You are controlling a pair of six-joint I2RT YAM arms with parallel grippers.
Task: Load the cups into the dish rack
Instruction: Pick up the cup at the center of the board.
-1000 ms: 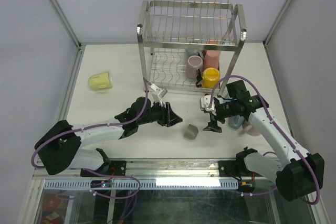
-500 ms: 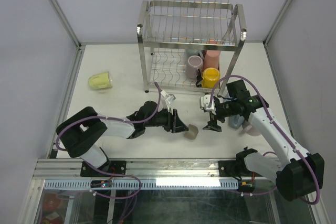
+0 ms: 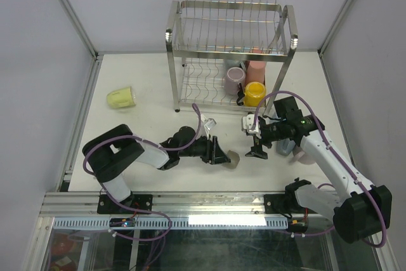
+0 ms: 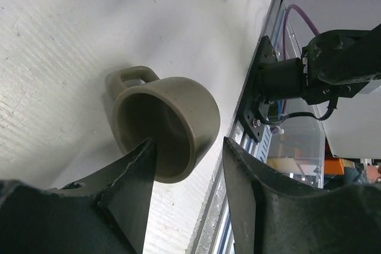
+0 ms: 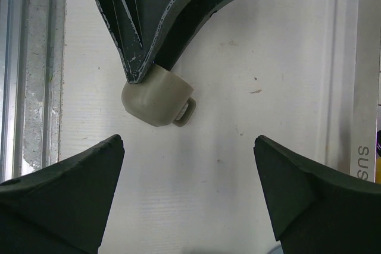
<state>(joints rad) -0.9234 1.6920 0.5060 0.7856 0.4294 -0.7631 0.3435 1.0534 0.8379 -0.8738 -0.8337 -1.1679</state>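
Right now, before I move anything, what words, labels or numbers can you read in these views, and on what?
"SUS": printed sideways on the pale strip at the right edge of the right wrist view. It runs to the edge of the picture, so any further letters cannot be seen.
No other text shows in any of the three views.

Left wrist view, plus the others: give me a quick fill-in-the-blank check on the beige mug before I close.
The beige mug lies on its ____ on the table.
The left gripper straddles its rim, one finger inside the mug and the other ____.
The right gripper is ____ and holds nothing.
In the dish rack, the yellow mug sits on the ____ tier.
Missing: side; outside; open; lower.
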